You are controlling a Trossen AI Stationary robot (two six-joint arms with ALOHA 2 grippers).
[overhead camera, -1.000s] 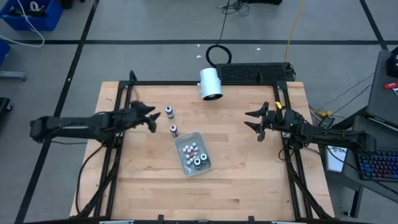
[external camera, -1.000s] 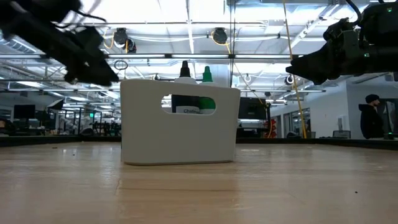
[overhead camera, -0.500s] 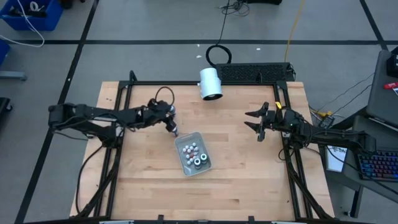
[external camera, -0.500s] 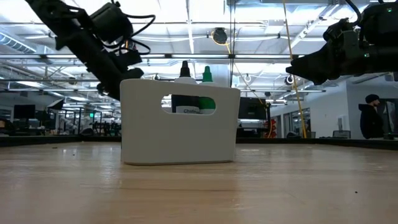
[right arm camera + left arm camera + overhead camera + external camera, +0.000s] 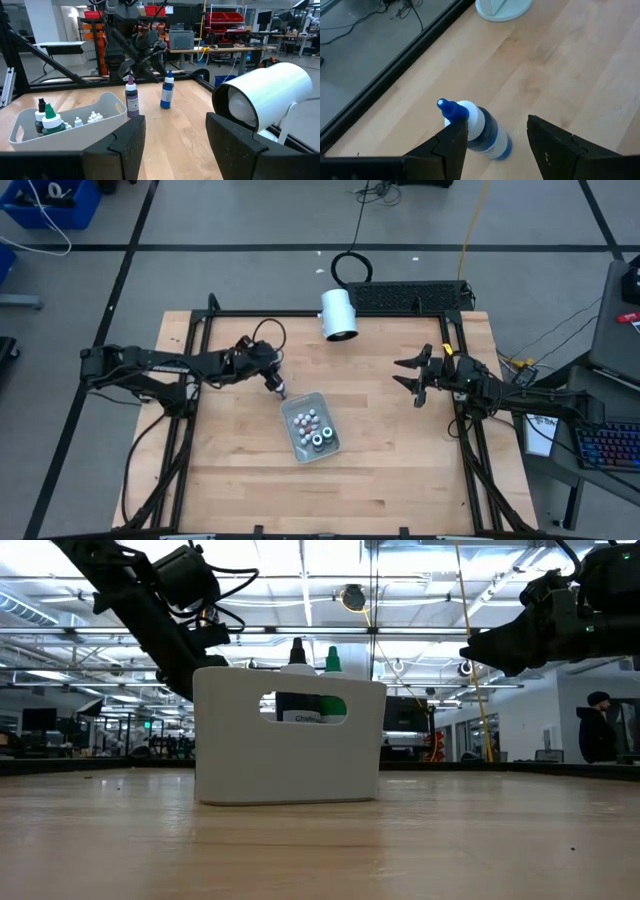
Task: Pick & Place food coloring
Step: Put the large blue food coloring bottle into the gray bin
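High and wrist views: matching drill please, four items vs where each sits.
Items:
1. blue bottle
2. green-capped bottle
3. purple bottle
4. cylinder

Places:
A. inside the bin
B. on its side at the edge of the table
C. in front of the open left pincer's fingers
D. upright on the table, just outside the bin

Pairs: 1-C, 2-A, 3-D, 4-B
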